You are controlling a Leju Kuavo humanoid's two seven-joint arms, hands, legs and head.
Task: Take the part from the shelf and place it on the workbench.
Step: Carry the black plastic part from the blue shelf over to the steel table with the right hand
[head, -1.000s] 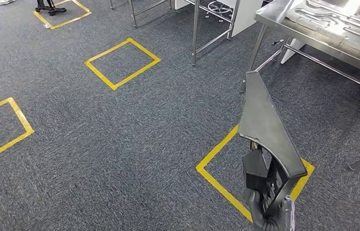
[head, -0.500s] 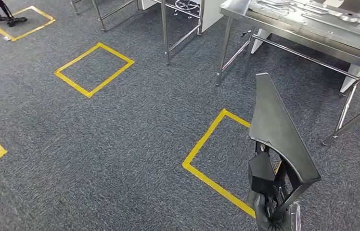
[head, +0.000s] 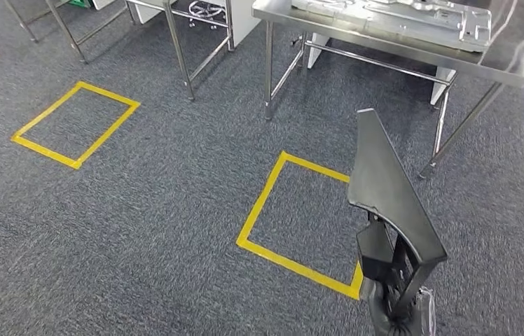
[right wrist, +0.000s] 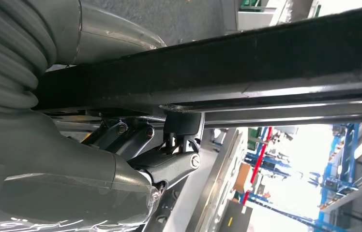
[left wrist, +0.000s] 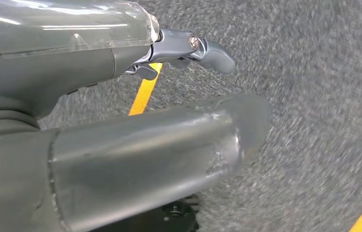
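A dark grey, wedge-shaped part (head: 385, 189) stands upright in my right hand (head: 394, 316), which grips its ribbed lower end at the bottom of the head view. In the right wrist view the hand (right wrist: 97, 164) clasps the part's dark bar (right wrist: 266, 63). The stainless workbench (head: 511, 66) stands ahead at the upper right, with flat metal pieces (head: 399, 17) lying on it. My left hand (left wrist: 135, 145) hangs over the carpet with its fingers (left wrist: 208, 48) apart and nothing in it.
A yellow tape square (head: 260, 199) marks the grey carpet just before the workbench, and another yellow square (head: 44, 152) lies to the left. Steel legs of other frames (head: 178, 52) stand at the back left.
The whole picture has shifted as I turn and walk: the workbench and the tape squares have slid left. The part stays in my right hand.
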